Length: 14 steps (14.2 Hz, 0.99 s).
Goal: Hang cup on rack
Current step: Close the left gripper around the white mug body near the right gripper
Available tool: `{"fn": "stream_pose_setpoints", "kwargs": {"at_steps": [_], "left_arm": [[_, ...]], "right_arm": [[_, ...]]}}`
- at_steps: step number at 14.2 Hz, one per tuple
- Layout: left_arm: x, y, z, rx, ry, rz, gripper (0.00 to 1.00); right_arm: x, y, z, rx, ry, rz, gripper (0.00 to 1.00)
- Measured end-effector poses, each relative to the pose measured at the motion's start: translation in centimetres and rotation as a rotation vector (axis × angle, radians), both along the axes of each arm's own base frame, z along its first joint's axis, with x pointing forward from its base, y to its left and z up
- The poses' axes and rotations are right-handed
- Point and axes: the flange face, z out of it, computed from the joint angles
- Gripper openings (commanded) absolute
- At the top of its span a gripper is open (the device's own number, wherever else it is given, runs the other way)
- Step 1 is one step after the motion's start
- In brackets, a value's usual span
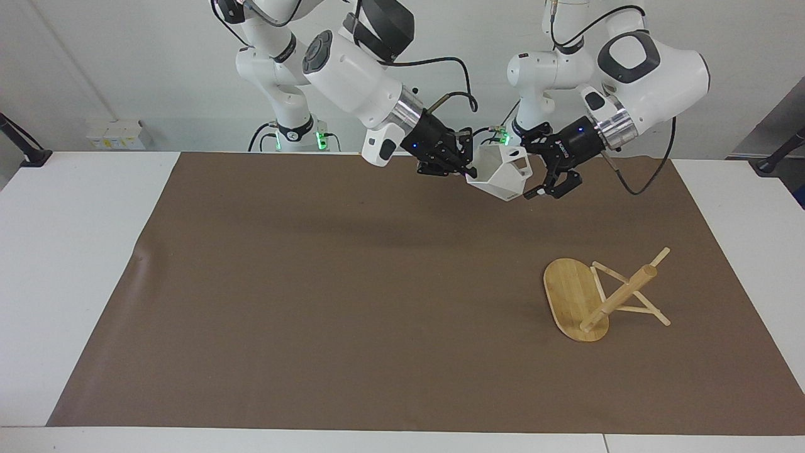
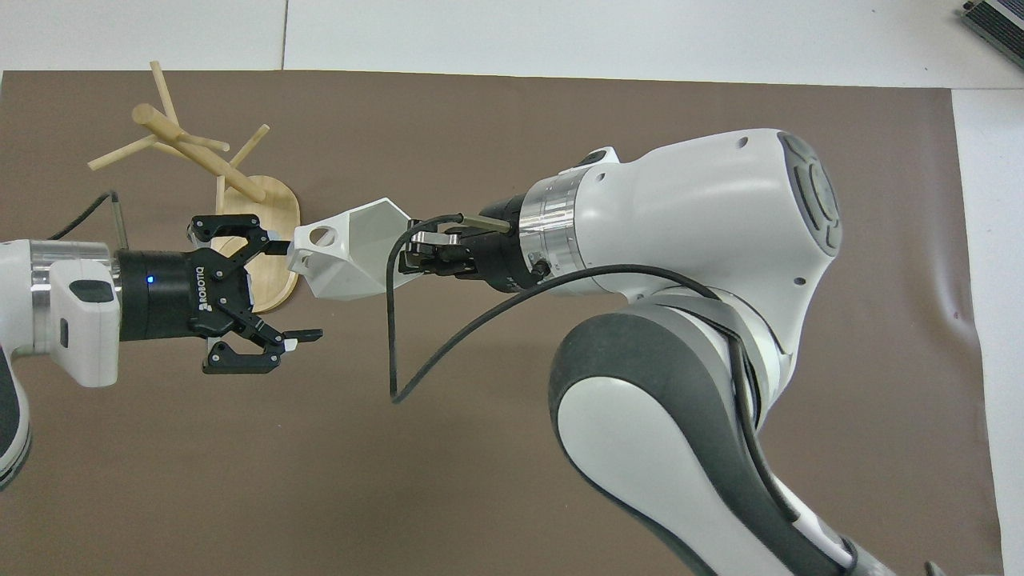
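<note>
Gripping white faceted cup (image 1: 501, 174) midair: right claw (image 1: 464, 167); left claw (image 1: 533, 174) spread at handle

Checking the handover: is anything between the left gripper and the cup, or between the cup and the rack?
Nothing visible. The right gripper holds the cup in the air; the open left gripper is at its handle end. Bare brown mat lies between cup and rack.
</note>
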Motion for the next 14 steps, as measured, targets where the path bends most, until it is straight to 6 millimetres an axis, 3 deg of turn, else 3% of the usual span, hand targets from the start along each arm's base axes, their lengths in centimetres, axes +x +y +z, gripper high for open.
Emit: {"fn": "stream_pose_setpoints", "kwargs": {"at_steps": [6, 14], "left_arm": [[0.7, 0.5, -0.1, 0.013, -0.046, 0.034, 1.00], [0.5, -1.4, 0.0, -0.002, -0.058, 0.022, 1.00]], "right_arm": [[0.0, 0.0, 0.0, 0.000, 0.000, 0.000, 0.00], [0.0, 0.0, 0.0, 0.000, 0.000, 0.000, 0.00]]}}
